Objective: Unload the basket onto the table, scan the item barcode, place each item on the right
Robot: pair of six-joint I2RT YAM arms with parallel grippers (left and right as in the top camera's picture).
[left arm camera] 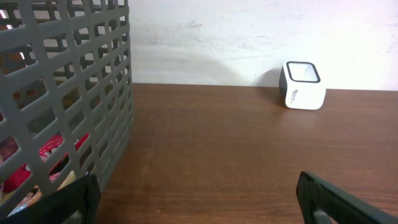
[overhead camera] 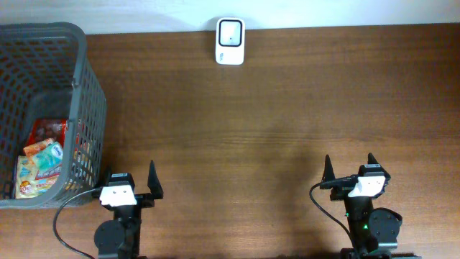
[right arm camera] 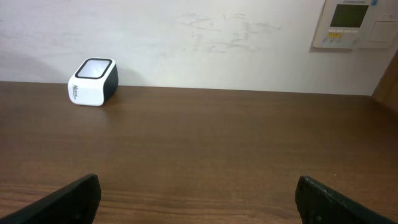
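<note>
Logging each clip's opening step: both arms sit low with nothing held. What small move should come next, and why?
Probably the left gripper should rise toward the basket. Its jaws are open and empty, the snack packets lie inside the basket right beside that arm, and the scanner has nothing in front of it.

Basket (overhead camera: pixel 90 93) at left of table (overhead camera: pixel 287 129), packets (overhead camera: pixel 43 158) inside it, scanner (overhead camera: pixel 230 32) at far edge, centre
</note>
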